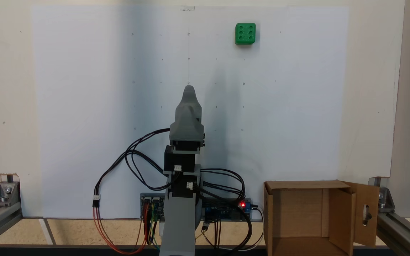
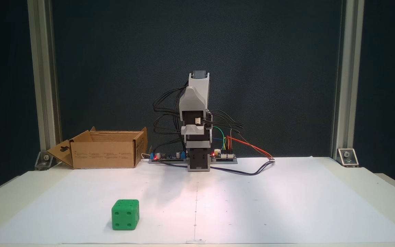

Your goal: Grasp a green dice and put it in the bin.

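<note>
The green dice [image 1: 245, 33] [image 2: 125, 214] lies on the white paper, far out from the arm's base, its six-pip face up in a fixed view. The bin [image 1: 297, 209] [image 2: 103, 154] is an open brown cardboard box beside the base, with a slotted flap hanging outward. The arm is folded up over its base. My grey gripper [image 1: 189, 90] [image 2: 196, 129] points out over the paper, far short of the dice and holding nothing. Its jaws lie one over the other, so only a single tip shows.
A white paper sheet [image 1: 84, 106] covers the table. Circuit boards [image 2: 223, 156] and looping cables [image 1: 133, 160] sit around the arm's base. Aluminium frame posts [image 2: 43, 85] stand at the table's corners, one close to the bin.
</note>
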